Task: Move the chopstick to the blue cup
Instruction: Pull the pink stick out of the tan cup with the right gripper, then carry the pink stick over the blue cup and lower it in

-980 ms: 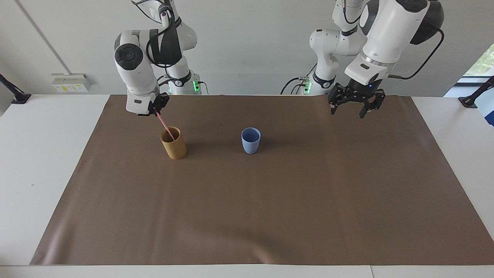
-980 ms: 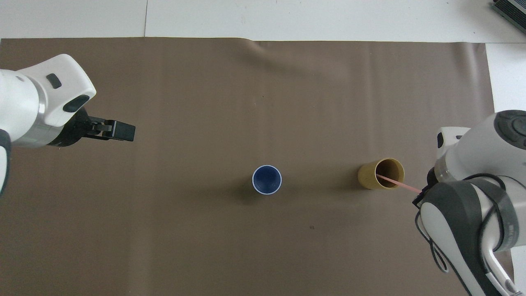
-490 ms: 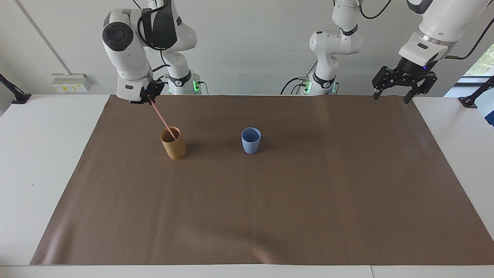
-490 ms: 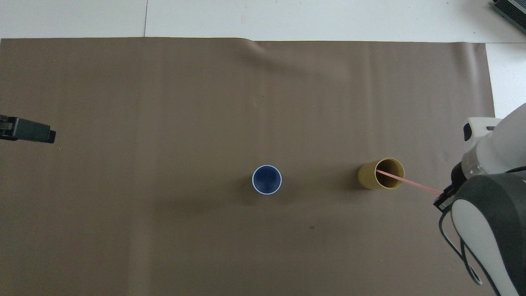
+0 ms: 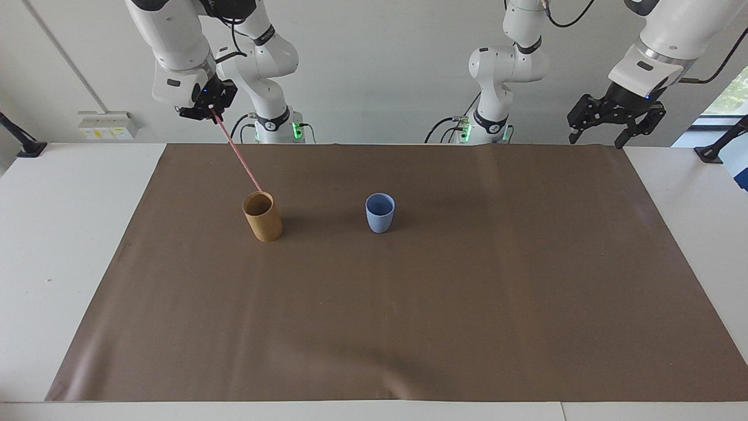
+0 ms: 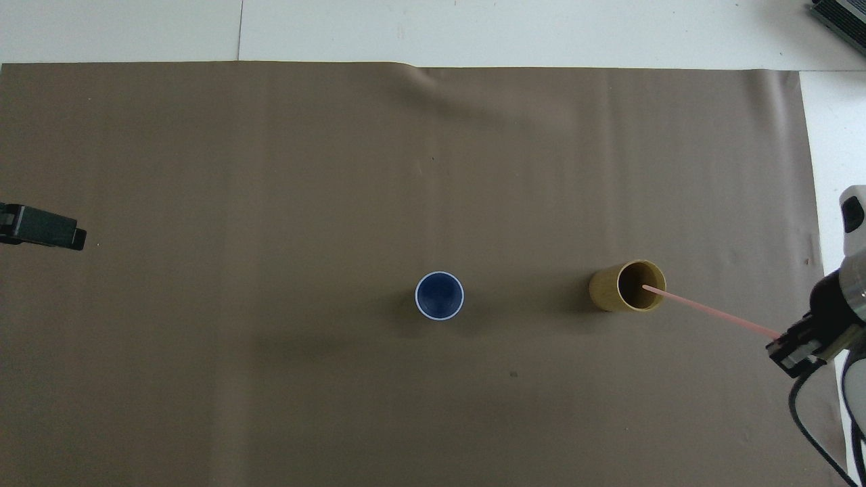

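Two cups: blue cup [image 5: 380, 213] mid-mat, tan cup [image 5: 262, 217] beside it toward the right arm's end, well apart, both upright on the mat [image 5: 409, 304] that covers the surface.
stick: one pink chopstick [image 5: 236, 154], tilted, top end pinched in the right pincer, low tip right at the tan cup's rim. Can't tell for sure if the tip has cleared the rim.
right pincer: [image 5: 209, 109] clamped shut on the stick's top, high up, over the mat edge by its own base.
left pincer: [image 5: 615, 120] fingers spread wide, holding nothing, parked up in the air at its own end. Just waiting.
step: looks like the pull-out from the tan cup, pretty much at the end of it. Carry to blue not started imo.
next: lift a touch so the tip clears the rim, swing across till the tip is over the blue cup's mouth, lower in, let go.
watch out: blue cup is small and light-looking, a long tilted stick could tip it or miss the mouth.
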Controlling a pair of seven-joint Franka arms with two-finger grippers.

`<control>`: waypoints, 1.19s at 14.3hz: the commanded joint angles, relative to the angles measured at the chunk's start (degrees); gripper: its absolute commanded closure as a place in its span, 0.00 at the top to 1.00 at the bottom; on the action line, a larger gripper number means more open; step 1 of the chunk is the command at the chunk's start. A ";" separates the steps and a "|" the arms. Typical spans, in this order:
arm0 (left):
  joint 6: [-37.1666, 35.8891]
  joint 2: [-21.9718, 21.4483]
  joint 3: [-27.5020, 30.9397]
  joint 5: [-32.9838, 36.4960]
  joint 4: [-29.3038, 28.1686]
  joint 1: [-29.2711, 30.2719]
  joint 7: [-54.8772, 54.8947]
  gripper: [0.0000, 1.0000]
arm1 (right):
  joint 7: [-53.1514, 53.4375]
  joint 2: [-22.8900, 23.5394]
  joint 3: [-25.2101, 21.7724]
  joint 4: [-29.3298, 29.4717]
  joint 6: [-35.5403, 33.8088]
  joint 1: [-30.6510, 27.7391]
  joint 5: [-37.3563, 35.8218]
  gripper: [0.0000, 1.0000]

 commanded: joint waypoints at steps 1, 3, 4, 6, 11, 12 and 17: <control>-1.40 -0.30 -0.50 0.94 0.57 0.53 0.34 1.00 | 7.39 0.85 2.79 2.47 -1.26 2.23 0.32 0.00; -1.23 -0.30 -0.50 0.94 0.57 0.53 0.35 1.00 | 13.72 0.85 4.20 2.47 0.40 2.59 4.87 0.00; -1.23 -0.30 -0.50 0.94 0.57 0.36 0.26 1.00 | 17.23 1.02 4.64 2.56 1.02 2.94 6.46 0.00; -1.14 -0.30 -0.50 0.94 0.57 0.27 0.17 1.00 | 24.70 2.33 7.53 3.52 1.11 5.66 7.71 0.00; -1.05 0.32 -0.50 1.38 1.18 0.53 0.26 1.00 | 41.49 8.39 15.44 8.08 3.21 6.64 12.28 0.00; -1.05 0.40 -0.50 1.38 1.27 0.53 0.26 1.00 | 45.09 9.71 17.63 8.44 3.92 6.64 12.11 0.00; -1.31 0.84 -0.50 1.20 1.45 0.62 0.26 1.00 | 55.04 13.41 21.08 8.53 9.98 9.61 14.57 0.00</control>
